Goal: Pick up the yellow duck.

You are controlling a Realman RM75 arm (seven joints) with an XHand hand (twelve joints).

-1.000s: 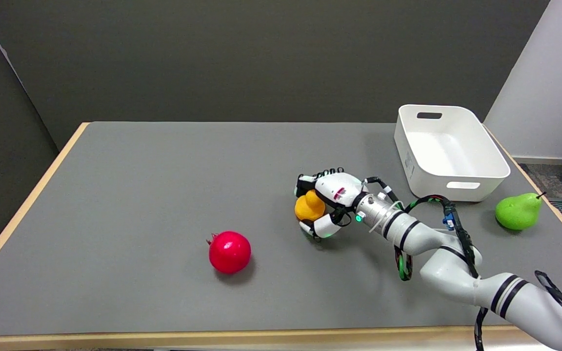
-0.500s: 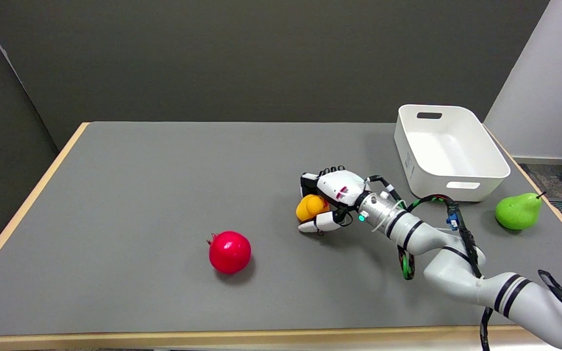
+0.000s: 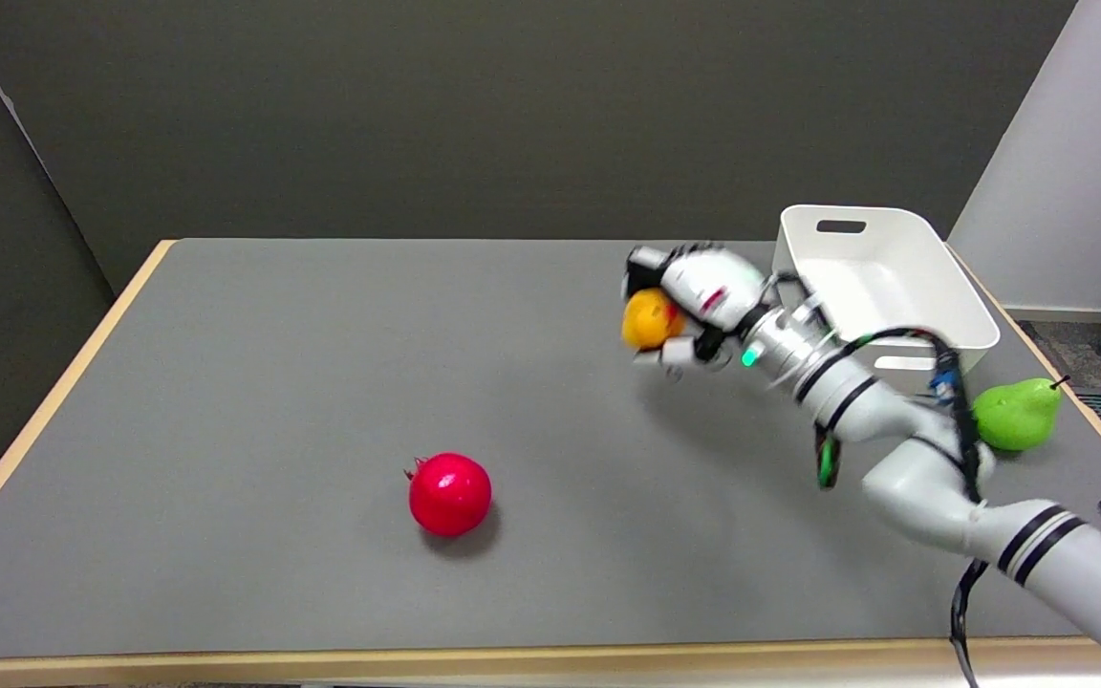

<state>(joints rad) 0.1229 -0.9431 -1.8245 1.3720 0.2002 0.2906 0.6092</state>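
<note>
Gripping the small yellow-orange rubber duck (image 3: pixel 647 319), the black-and-white robot hand (image 3: pixel 682 306) hangs in the air above the grey worktop (image 3: pixel 273 382), its fingers curled over the top of the toy and its thumb tucked underneath. Motion blur softens the robot hand and the duck, so the exact lie of each finger cannot be read. The duck is off the surface, well above it, toward the far right part of the worktop and just left of the white rectangular plastic bin (image 3: pixel 880 287). A white arm with black bands (image 3: pixel 904 449) reaches in from the lower right corner, with black and green cables looped along it, and passes in front of the bin's near left corner. A bright green plastic pear (image 3: pixel 1019 413) lies on the worktop near the right edge, just in front of the bin. A shiny red pomegranate-shaped ball (image 3: pixel 450 493) sits alone near the middle front, well apart from everything else.
</note>
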